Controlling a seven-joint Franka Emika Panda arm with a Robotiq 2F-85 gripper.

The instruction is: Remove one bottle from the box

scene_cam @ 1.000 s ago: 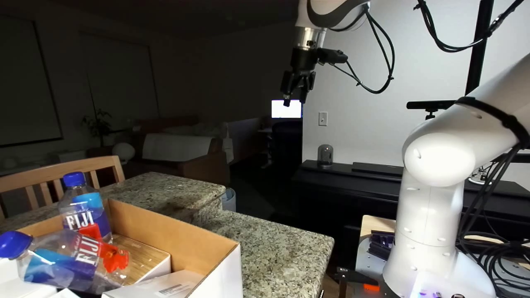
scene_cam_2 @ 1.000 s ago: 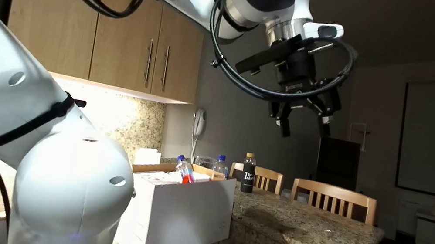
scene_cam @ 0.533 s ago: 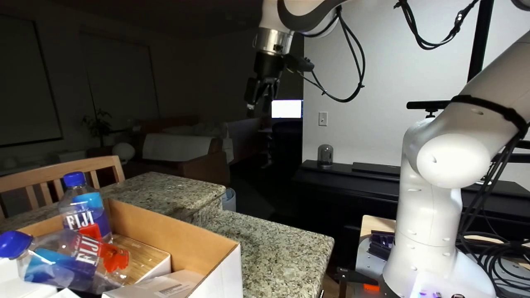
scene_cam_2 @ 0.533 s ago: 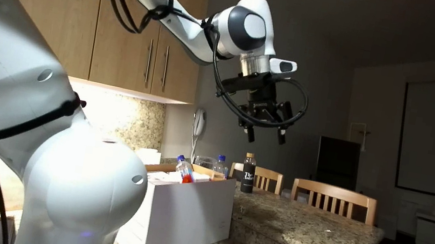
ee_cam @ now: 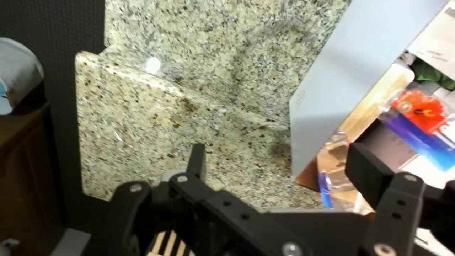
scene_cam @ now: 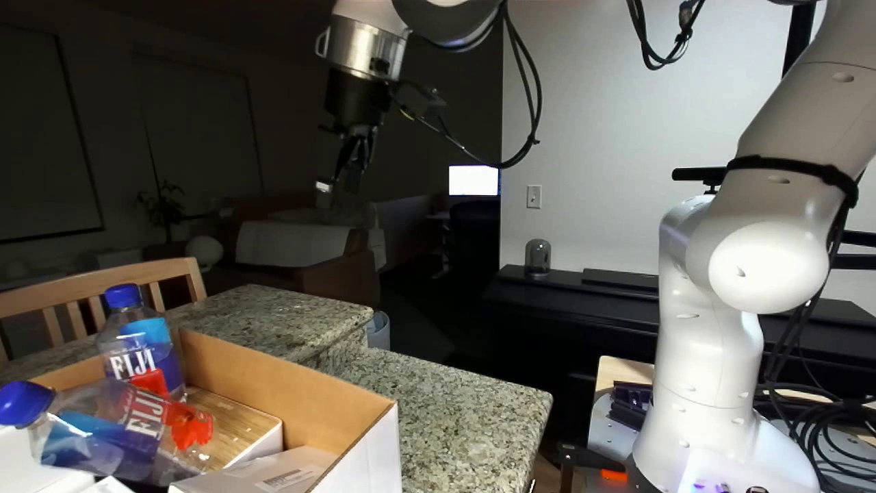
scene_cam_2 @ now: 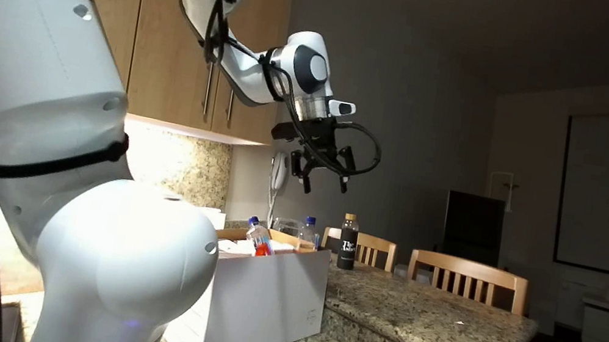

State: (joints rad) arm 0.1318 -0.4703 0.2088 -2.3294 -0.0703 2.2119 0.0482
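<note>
toward eight o'clock in an exterior view, the box (scene_cam: 308, 411) stands beside a granite ledge (scene_cam: 280, 311), a lower counter (scene_cam: 445, 411) toward six. the room is dim, with a sofa (scene_cam: 339, 277) at nine and a lit screen (scene_cam: 473, 180) near one. the bottle (scene_cam: 102, 431) lies slanted in the box, its cap (scene_cam: 24, 405) between nine and ten, its base between three and four. it is clear, shiny plastic with a blue label (scene_cam: 145, 414) and a red-orange patch (scene_cam: 186, 423); an upright bottle (scene_cam: 140, 356), also marked fiji, stands just beside it, toward one. the box is brown card inside, smooth white outside.

at ten o'clock in an exterior view, wooden cupboards (scene_cam_2: 166, 73) hang over a speckled splashback (scene_cam_2: 198, 178); a slatted chair (scene_cam_2: 468, 266) shows beyond the ledge toward four. the bottle tilts in the box between six and seven, cap to eleven, base to five. near the hub hangs the gripper (scene_cam_2: 324, 188), black, its jaws well apart and holding nothing.

across the wrist view, ledge and counter, mottled and glossy, fill the middle. the box wall slants from one to seven, and the bottle shows at three, its long axis running from ten to four. the gripper's two fingers (ee_cam: 368, 174) sit at four and seven, spread wide.
</note>
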